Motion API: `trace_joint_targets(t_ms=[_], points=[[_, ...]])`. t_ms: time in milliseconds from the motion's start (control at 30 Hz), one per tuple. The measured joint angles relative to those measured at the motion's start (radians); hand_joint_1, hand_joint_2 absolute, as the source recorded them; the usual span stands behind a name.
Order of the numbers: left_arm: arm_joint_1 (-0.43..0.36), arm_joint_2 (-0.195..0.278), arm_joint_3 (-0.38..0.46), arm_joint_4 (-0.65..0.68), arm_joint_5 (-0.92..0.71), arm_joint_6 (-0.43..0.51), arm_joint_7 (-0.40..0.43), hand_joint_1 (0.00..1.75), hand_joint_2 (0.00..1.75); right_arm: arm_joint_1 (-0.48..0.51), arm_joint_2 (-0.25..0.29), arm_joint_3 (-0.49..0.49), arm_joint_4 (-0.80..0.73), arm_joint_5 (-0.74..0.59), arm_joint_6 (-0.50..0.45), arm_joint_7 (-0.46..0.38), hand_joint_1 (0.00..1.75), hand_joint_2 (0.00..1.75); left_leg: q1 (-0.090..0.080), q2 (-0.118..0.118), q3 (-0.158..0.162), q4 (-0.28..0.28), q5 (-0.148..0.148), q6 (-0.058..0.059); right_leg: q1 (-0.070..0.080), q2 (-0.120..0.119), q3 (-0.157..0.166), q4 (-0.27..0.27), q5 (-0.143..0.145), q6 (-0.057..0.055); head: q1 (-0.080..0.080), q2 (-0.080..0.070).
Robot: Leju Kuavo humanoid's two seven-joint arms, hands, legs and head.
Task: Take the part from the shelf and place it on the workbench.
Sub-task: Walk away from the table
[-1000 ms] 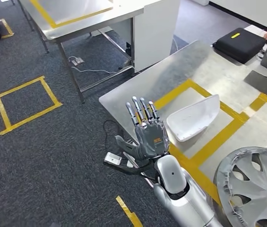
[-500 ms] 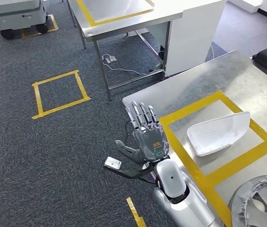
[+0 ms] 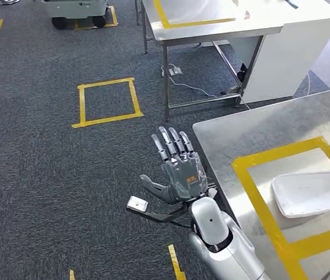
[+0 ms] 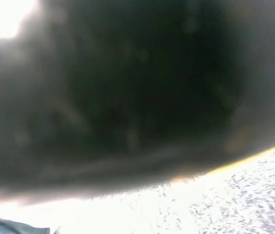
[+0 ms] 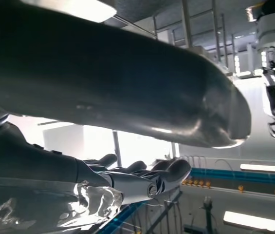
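One smooth, seemingly plastic white part [image 3: 311, 192]

A yellow tape square [image 3: 107, 102] marks the grey carpet [image 3: 30, 169].

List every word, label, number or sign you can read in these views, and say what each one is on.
No text can be read.
Back of the right hand: a small orange label, too small to read.
White cart at the far end of the floor: a dark marking on its side, too blurred to read.
Yellow tape square on the floor: plain tape, no lettering.
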Motion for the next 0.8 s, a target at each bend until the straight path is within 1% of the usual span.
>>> trace_joint_targets(t_ms=[33,67,100,133,167,200,233,267,300,333,367,400,433,467,500,533,567,600,633,667,700,733,767,800], points=[[-0.001,0.000,0.000,0.000,0.000,0.000,0.001,0.00,0.00,0.000,0.000,0.000,0.000,0.000,-0.001,0.000,0.00,0.00,0.001,-0.010,0.000,0.000,0.000,0.003,-0.002,0.030,-0.025,0.051,-0.025,0.002,0.002,0.000],[-0.004,0.000,0.000,0.000,0.000,0.000,0.001,0.00,0.00,0.001,0.000,0.000,0.001,0.000,-0.001,0.001,0.00,0.00,0.001,-0.019,0.000,0.000,0.000,0.006,-0.003,0.046,-0.054,0.109,-0.050,0.003,0.004,0.000],[-0.006,0.000,-0.001,0.000,0.000,0.000,0.001,0.00,0.00,0.004,-0.001,0.000,0.002,0.000,-0.001,0.002,0.00,0.00,0.001,-0.030,0.000,0.000,0.000,0.007,-0.003,0.053,-0.085,0.165,-0.070,0.003,0.004,0.000],[-0.007,0.001,-0.001,0.000,0.000,0.000,0.001,0.00,0.00,0.006,-0.001,0.000,0.004,0.000,-0.001,0.002,0.00,0.00,0.000,-0.042,0.000,0.000,0.000,0.008,-0.003,0.059,-0.116,0.215,-0.081,0.003,0.004,0.000],[-0.007,0.001,-0.001,0.000,0.000,0.000,0.001,0.00,0.00,0.008,-0.001,0.000,0.005,0.000,-0.001,0.003,0.00,0.00,0.000,-0.056,0.000,0.000,-0.001,0.008,-0.003,0.062,-0.135,0.238,-0.077,0.002,0.005,0.000],[-0.006,0.001,-0.001,0.000,0.000,0.000,0.001,0.00,0.00,0.010,-0.001,0.000,0.006,0.000,-0.001,0.003,0.00,0.00,0.000,-0.071,0.002,0.000,-0.001,0.008,-0.003,0.065,-0.139,0.227,-0.054,-0.001,0.005,0.000],[-0.005,0.001,-0.002,0.000,0.000,0.000,0.002,0.00,0.00,0.011,-0.001,0.000,0.007,0.000,-0.001,0.003,0.00,0.00,0.000,-0.086,0.003,0.000,-0.001,0.007,-0.003,0.071,-0.123,0.178,-0.015,-0.004,0.005,0.000],[-0.005,0.000,-0.002,0.000,0.000,0.000,0.002,0.00,0.00,0.011,-0.001,0.000,0.007,0.001,-0.001,0.003,0.00,0.00,0.000,-0.100,0.005,0.001,-0.002,0.006,-0.004,0.088,-0.095,0.105,0.030,-0.007,0.005,0.000],[-0.006,0.000,-0.003,0.000,0.000,-0.001,0.003,0.00,0.00,0.011,-0.001,0.000,0.007,0.001,-0.001,0.002,0.00,0.00,-0.001,-0.114,0.005,0.002,-0.002,0.003,-0.007,0.112,-0.065,0.034,0.062,-0.011,0.004,0.000],[-0.007,-0.001,-0.003,0.000,0.000,-0.002,0.003,0.00,0.00,0.011,-0.001,0.000,0.008,0.001,-0.001,0.002,0.00,0.00,0.000,-0.126,0.003,0.003,-0.002,-0.001,-0.009,0.133,-0.041,-0.016,0.081,-0.013,0.004,0.000],[-0.007,-0.001,-0.004,0.000,0.000,-0.002,0.004,0.00,0.00,0.011,-0.001,0.000,0.008,0.001,0.000,0.002,0.00,0.00,0.002,-0.138,-0.001,0.004,-0.001,-0.007,-0.009,0.147,-0.027,-0.042,0.086,-0.014,0.004,0.000],[-0.007,-0.001,-0.005,0.000,0.000,-0.002,0.005,0.00,0.00,0.011,-0.001,0.000,0.008,0.001,0.000,0.002,0.00,0.00,0.005,-0.148,-0.005,0.004,0.002,-0.015,-0.009,0.148,-0.022,-0.048,0.084,-0.016,0.004,0.000],[-0.005,0.000,-0.005,0.001,0.000,-0.003,0.006,0.00,0.00,0.012,-0.001,0.000,0.009,0.001,0.000,0.002,0.00,0.00,0.009,-0.160,-0.007,0.003,0.004,-0.022,-0.007,0.137,-0.020,-0.049,0.086,-0.019,0.004,0.000],[-0.002,-0.001,-0.005,0.001,0.000,-0.003,0.006,0.00,0.00,0.012,0.000,0.000,0.009,0.001,0.001,0.002,0.00,0.00,0.010,-0.157,-0.010,0.005,0.002,-0.027,-0.007,0.126,-0.017,-0.053,0.088,-0.024,0.003,0.000],[-0.001,-0.001,-0.006,0.001,0.000,-0.004,0.007,0.00,0.00,0.011,0.000,0.000,0.009,0.001,0.001,0.002,0.00,0.00,0.009,-0.139,-0.016,0.019,-0.008,-0.031,-0.007,0.113,-0.014,-0.057,0.091,-0.029,0.001,0.000],[-0.001,0.000,-0.007,0.002,0.000,-0.005,0.008,0.00,0.00,0.011,0.000,0.000,0.009,0.001,0.002,0.002,0.00,0.00,0.007,-0.113,-0.030,0.048,-0.027,-0.035,-0.007,0.099,-0.010,-0.062,0.092,-0.035,-0.001,0.000],[-0.003,0.000,-0.008,0.002,0.000,-0.005,0.008,0.00,0.00,0.011,0.000,-0.001,0.009,0.001,0.004,0.003,0.00,0.00,0.006,-0.079,-0.055,0.101,-0.057,-0.037,-0.006,0.084,-0.008,-0.064,0.092,-0.039,-0.003,0.000],[-0.005,0.000,-0.009,0.003,0.000,-0.006,0.009,0.00,0.00,0.012,0.000,-0.001,0.010,0.001,0.005,0.003,0.00,0.00,0.006,-0.054,-0.088,0.169,-0.089,-0.040,-0.003,0.069,-0.007,-0.065,0.091,-0.043,-0.005,0.000],[-0.007,0.000,-0.010,0.003,0.000,-0.006,0.009,0.00,0.00,0.014,0.000,-0.001,0.011,0.001,0.006,0.003,0.00,0.00,0.007,-0.041,-0.119,0.233,-0.114,-0.042,-0.001,0.053,-0.007,-0.065,0.089,-0.045,-0.005,0.000],[-0.007,0.000,-0.010,0.004,0.000,-0.006,0.009,0.00,0.00,0.015,0.000,-0.001,0.012,0.001,0.007,0.002,0.00,0.00,0.008,-0.034,-0.140,0.275,-0.125,-0.043,0.000,0.037,-0.007,-0.065,0.087,-0.046,-0.005,0.000],[-0.005,0.000,-0.010,0.004,0.000,-0.006,0.009,0.00,0.00,0.016,0.000,-0.001,0.013,0.001,0.007,0.002,0.00,0.00,0.008,-0.031,-0.140,0.278,-0.115,-0.044,0.001,0.022,-0.006,-0.065,0.086,-0.046,-0.005,0.000],[-0.004,0.000,-0.010,0.005,0.000,-0.006,0.009,0.00,0.00,0.016,0.000,-0.001,0.014,0.001,0.007,0.002,0.00,0.00,0.008,-0.027,-0.118,0.240,-0.089,-0.042,0.002,0.009,-0.005,-0.065,0.084,-0.045,-0.005,0.000],[-0.003,0.001,-0.010,0.005,0.000,-0.006,0.010,0.00,0.00,0.016,0.000,-0.001,0.014,0.001,0.007,0.002,0.00,0.00,0.006,-0.013,-0.079,0.173,-0.054,-0.039,0.003,-0.003,-0.002,-0.064,0.082,-0.044,-0.005,0.000],[-0.004,0.001,-0.010,0.005,0.000,-0.006,0.010,0.00,0.00,0.015,0.000,-0.001,0.014,0.001,0.007,0.002,0.00,0.00,0.001,0.015,-0.039,0.102,-0.030,-0.034,0.005,-0.015,0.001,-0.064,0.079,-0.041,-0.005,0.000]])
